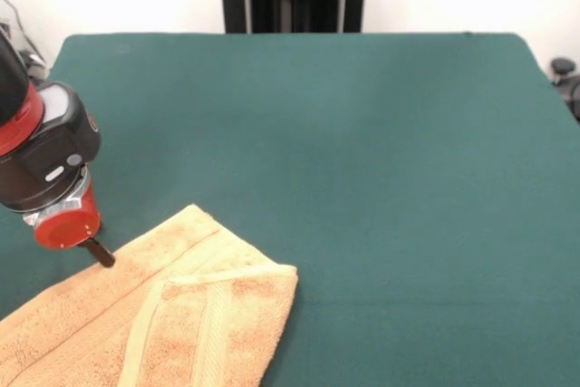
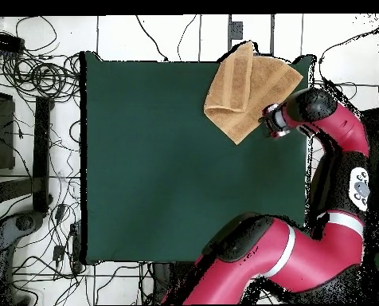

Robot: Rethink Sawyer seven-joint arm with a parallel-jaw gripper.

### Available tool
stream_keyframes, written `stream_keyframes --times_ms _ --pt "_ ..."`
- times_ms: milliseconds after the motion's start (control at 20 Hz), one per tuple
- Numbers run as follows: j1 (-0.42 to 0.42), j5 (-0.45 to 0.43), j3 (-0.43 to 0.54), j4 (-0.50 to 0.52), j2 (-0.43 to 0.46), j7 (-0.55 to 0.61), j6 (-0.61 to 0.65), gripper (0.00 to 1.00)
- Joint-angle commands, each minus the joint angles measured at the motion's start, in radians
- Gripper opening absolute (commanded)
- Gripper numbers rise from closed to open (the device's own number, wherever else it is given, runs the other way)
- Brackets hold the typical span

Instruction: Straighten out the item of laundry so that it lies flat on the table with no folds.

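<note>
1. Lying folded, the towel [image 1: 154, 314] sits at a table [image 1: 362, 151] corner, one flap doubled over its middle and part hanging past the edge.
2. The gripper [image 1: 101, 256] touches the towel's edge; I cannot tell how its jaws stand.
3. Unfolding and flattening both seem left to do.

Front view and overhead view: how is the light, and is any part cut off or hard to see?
Front view: even, soft light, no glare on the table; the towel is cut off at the bottom edge. The hand throws hardly any shadow. Overhead view: the towel reaches the table's top edge; the arm covers the table's lower right part.
</note>
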Motion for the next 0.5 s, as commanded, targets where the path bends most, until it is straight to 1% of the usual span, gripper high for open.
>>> stream_keyframes --times_ms 50,100,150,250,350,500 --pt "0.02 -0.023 0.099 0.213 0.078 -0.134 0.091 1.0" --pt "0.017 -0.008 0.105 0.219 0.08 -0.112 0.118 1.0" --pt "0.01 0.027 0.12 0.228 0.086 -0.068 0.17 1.0" --pt "0.002 0.061 0.139 0.25 0.091 -0.045 0.191 1.0" --pt "-0.001 0.081 0.148 0.272 0.091 -0.038 0.187 1.0" --pt "0.004 0.086 0.146 0.287 0.087 -0.043 0.167 1.0"
